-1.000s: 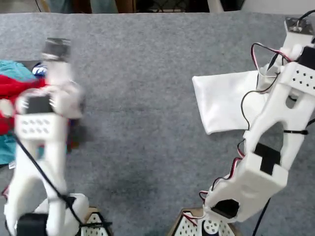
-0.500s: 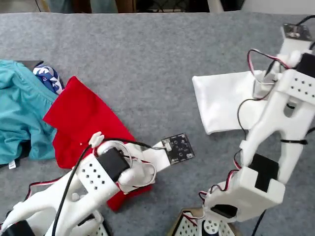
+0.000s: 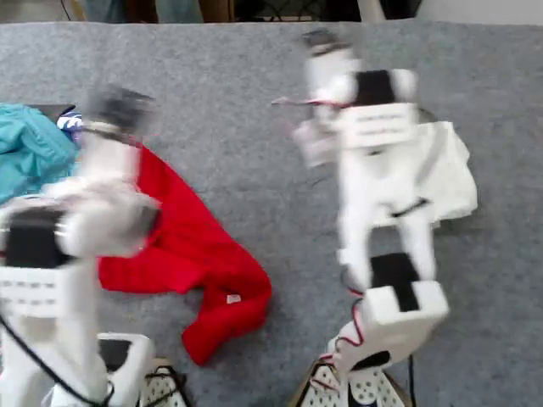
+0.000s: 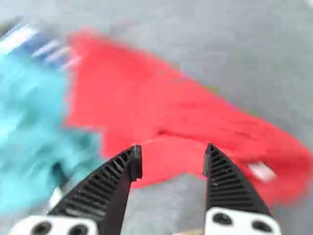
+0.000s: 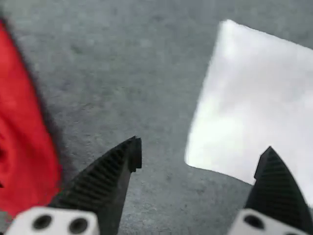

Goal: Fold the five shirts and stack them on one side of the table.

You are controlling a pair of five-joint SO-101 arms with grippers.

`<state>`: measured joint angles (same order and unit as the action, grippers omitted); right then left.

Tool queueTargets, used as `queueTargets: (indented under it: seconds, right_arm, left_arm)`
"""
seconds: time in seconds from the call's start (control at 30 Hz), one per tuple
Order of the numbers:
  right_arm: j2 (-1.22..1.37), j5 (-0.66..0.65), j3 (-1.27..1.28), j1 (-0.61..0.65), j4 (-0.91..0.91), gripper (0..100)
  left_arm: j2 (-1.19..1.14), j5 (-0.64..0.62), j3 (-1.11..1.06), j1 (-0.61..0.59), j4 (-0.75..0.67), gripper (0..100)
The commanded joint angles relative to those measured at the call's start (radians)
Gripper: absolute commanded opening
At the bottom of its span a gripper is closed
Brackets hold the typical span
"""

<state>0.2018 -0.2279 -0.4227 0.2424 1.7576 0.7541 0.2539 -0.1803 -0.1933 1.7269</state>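
The crumpled red shirt [image 3: 191,263] lies at about 8 o'clock on the grey felt-covered surface [image 3: 254,76], its lower tail running towards the near edge. At 9 o'clock a bunched teal shirt [image 3: 30,153] reaches the surface's edge, with a blue-and-white patterned cloth [image 3: 69,125] just beside it. The folded white shirt [image 3: 450,174] sits at 3 o'clock, partly under the right arm. Bare felt spans the centre between red and white, and the whole far band towards 12 o'clock. The left gripper [image 4: 172,149] hangs over the red shirt, jaws moderately apart and holding nothing. The right gripper [image 5: 203,147] is spread wide over bare felt beside the white shirt's edge. Beyond the far edge, a brown wooden piece [image 3: 216,10] stands in the room.
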Motion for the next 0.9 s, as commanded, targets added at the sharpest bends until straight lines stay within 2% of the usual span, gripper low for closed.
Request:
queueTargets:
  seconds: [0.0, 0.13, 0.23, 0.3, 0.37, 0.43, 0.6, 0.7, 0.87]
  right_arm:
    - [0.061, 0.006, -0.005, 0.224, 0.000, 36.1]
    - [0.225, 0.006, -0.015, 0.391, -0.037, 36.1]
    - [0.332, 0.006, -0.015, 0.474, -0.048, 36.1]
    - [0.395, 0.005, -0.015, 0.505, -0.048, 36.0]
    - [0.440, 0.000, -0.016, 0.511, -0.049, 35.5]
    - [0.470, 0.000, -0.038, 0.506, -0.055, 30.3]
    - [0.515, 0.002, -0.137, 0.445, -0.057, 1.5]
    - [0.522, 0.000, -0.189, 0.391, -0.018, 3.8]
    - [0.496, 0.002, -0.222, 0.270, 0.008, 1.5]
  left_arm:
    - [0.015, -0.012, -0.076, -0.469, -0.103, 22]
    - [0.018, -0.011, -0.358, -0.737, -0.361, 22]
    - [0.020, -0.008, -0.526, -0.886, -0.540, 22]
    - [0.011, -0.008, -0.595, -0.944, -0.618, 22]
    - [0.011, -0.002, -0.645, -0.963, -0.666, 22]
    - [0.012, 0.032, -0.670, -0.958, -0.664, 22]
    - [0.011, 0.003, -0.691, -0.951, -0.666, 22]
    - [0.011, -0.048, -0.699, -0.944, -0.669, 22]
    - [0.014, -0.051, -0.742, -0.903, -0.672, 22]
